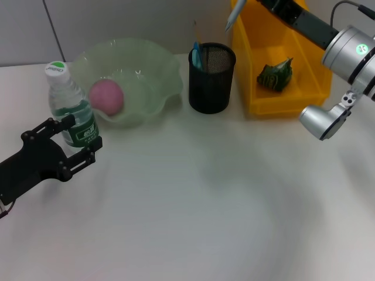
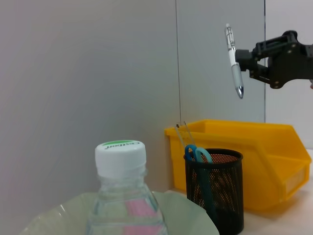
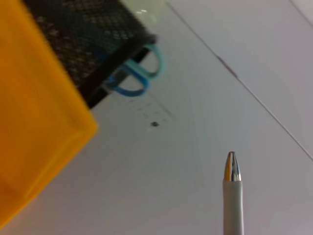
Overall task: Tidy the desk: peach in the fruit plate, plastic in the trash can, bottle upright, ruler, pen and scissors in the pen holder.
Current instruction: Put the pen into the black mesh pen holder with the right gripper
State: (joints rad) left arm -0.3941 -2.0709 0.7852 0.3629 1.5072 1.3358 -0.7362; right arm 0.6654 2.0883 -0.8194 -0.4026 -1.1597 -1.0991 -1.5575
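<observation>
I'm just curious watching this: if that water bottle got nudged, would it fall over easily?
Probably fairly easily. The bottle stands upright, tall and narrow, so it looks top-heavy. It seems clear and thin-walled, so likely light and a bit squashy. The left gripper sits around its lower part, fingers on either side, which should steady it.

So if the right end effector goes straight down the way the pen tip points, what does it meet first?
Probably the yellow plastic bin, not the black mesh pen holder. In the left wrist view the white pen in the right end effector hangs tip-down over the bin side of the holder, though depth is unclear.
</observation>
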